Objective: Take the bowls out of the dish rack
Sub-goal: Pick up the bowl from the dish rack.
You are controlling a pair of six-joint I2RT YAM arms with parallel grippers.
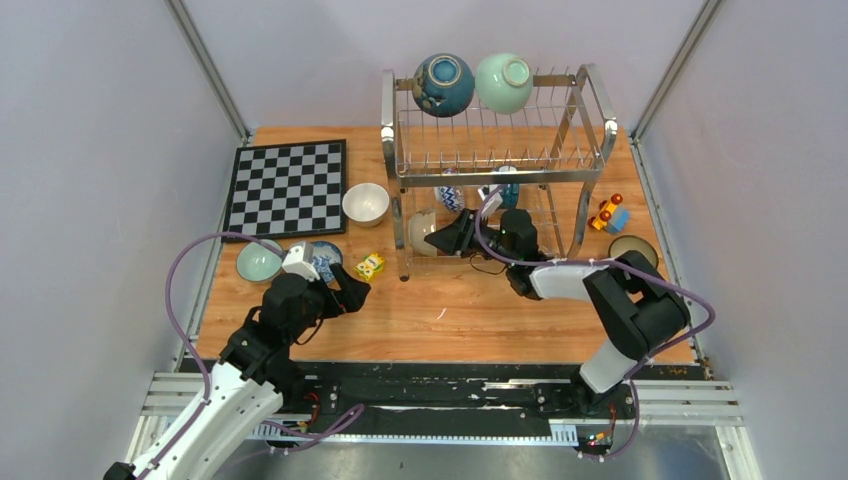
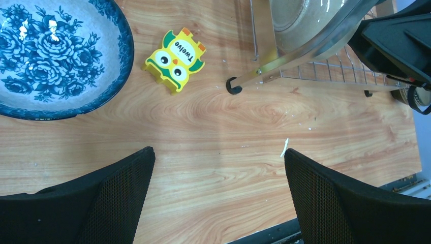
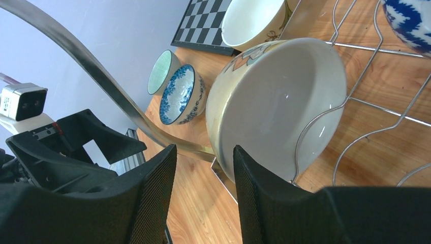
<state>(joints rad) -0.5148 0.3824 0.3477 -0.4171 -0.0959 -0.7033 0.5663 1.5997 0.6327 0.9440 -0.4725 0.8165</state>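
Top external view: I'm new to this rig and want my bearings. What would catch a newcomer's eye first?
The tall wire dish rack at the far middle, with a dark blue bowl and a mint green bowl perched on its top tier. Then the chessboard at far left, and the right tool reaching into the lower tier at a cream bowl standing on edge.

Owl block (image 2: pixel 175 59) beside blue-patterned bowl (image 2: pixel 51 61)

Overhead looking down, wrist views close, sharing floral bowl (image 2: pixel 56 56)

Blue-flowered bowl (image 2: pixel 56 56) partly off-frame
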